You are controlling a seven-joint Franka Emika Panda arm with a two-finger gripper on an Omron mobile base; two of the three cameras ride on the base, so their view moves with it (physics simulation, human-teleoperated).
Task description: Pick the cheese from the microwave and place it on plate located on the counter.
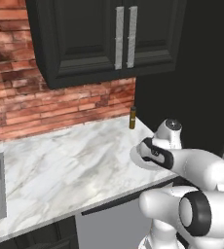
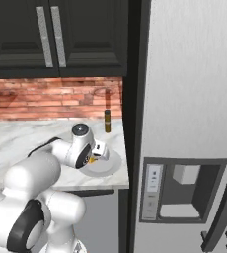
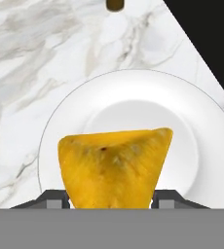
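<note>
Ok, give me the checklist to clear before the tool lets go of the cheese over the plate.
1. Cheese held between the tool's fingers: ok, a dark tip stands on each side of the wedge.
2. Cheese over the plate: ok, the hand view shows the plate's rim all around it.
3. Plate on the counter: ok, near the counter's right end.
4. Plate free for the drop: ok, its visible surface is bare.
5. Dark bottle out of the way: ok, it stands behind the plate by the brick wall.
6. Cheese touching the plate: cannot tell, its height above the plate is not readable.
</note>
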